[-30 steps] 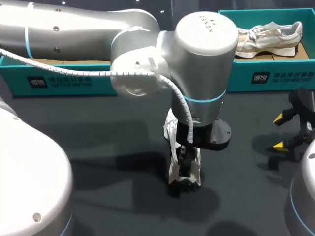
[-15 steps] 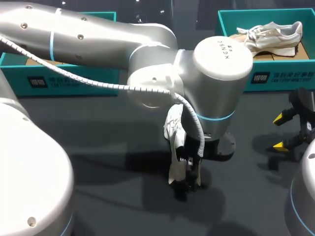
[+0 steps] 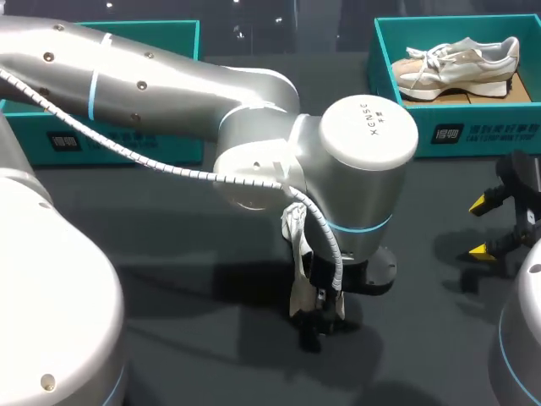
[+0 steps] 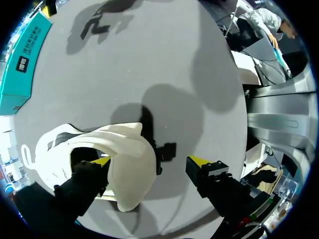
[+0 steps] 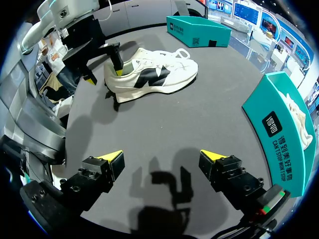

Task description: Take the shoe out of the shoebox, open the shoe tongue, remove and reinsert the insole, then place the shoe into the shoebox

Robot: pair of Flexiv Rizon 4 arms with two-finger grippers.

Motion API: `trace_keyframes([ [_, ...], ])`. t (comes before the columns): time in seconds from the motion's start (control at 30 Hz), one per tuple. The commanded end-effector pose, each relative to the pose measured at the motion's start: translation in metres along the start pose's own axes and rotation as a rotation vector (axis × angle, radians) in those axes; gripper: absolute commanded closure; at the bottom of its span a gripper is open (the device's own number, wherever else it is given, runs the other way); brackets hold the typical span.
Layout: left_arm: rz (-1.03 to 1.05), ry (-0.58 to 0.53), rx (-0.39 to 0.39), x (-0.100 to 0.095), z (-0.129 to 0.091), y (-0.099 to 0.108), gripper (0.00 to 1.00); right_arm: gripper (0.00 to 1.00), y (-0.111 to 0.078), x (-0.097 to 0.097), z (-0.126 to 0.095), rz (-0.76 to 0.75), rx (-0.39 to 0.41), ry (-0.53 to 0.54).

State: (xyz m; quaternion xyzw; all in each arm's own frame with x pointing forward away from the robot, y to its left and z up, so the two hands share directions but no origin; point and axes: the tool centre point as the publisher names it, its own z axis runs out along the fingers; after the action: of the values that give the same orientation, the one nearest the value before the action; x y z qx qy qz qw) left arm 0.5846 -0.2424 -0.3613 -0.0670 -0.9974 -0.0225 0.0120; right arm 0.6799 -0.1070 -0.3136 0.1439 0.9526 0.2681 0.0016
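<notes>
Done: shoe (image 5: 149, 74) was out of box (image 3: 93, 148), lying on surface (image 3: 169, 296), 6 o'clock of centre in the head view.
Left claw (image 4: 149, 162): spread, one finger in heel opening.
Right claw (image 5: 162, 159): spread, empty, 3 o'clock.
Pending, likely: insole out and back in, reboxing.

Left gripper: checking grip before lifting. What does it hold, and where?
Nothing held: the left gripper is open, one finger inside the heel opening of the shoe, the other outside it.

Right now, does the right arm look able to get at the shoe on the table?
Probably yes. Only bare table lies between the open right gripper and the shoe; the left gripper crowds just its heel end.
</notes>
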Motion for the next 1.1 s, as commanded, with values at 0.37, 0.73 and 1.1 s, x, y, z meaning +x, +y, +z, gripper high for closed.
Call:
trace_keyframes([
  [0.37, -0.059, -0.032, -0.018, -0.002, 0.017, -0.004, 0.31, 0.0, 0.0, 0.002, -0.001, 0.0, 0.002, -0.004],
  [0.73, -0.108, -0.04, -0.026, -0.003, 0.023, 0.0, 0.52, 0.0, 0.0, 0.002, -0.001, 0.0, 0.002, -0.004],
  [1.1, -0.124, -0.032, -0.014, 0.0, 0.026, 0.004, 1.0, 0.0, 0.0, 0.002, -0.001, 0.0, 0.002, -0.004],
])
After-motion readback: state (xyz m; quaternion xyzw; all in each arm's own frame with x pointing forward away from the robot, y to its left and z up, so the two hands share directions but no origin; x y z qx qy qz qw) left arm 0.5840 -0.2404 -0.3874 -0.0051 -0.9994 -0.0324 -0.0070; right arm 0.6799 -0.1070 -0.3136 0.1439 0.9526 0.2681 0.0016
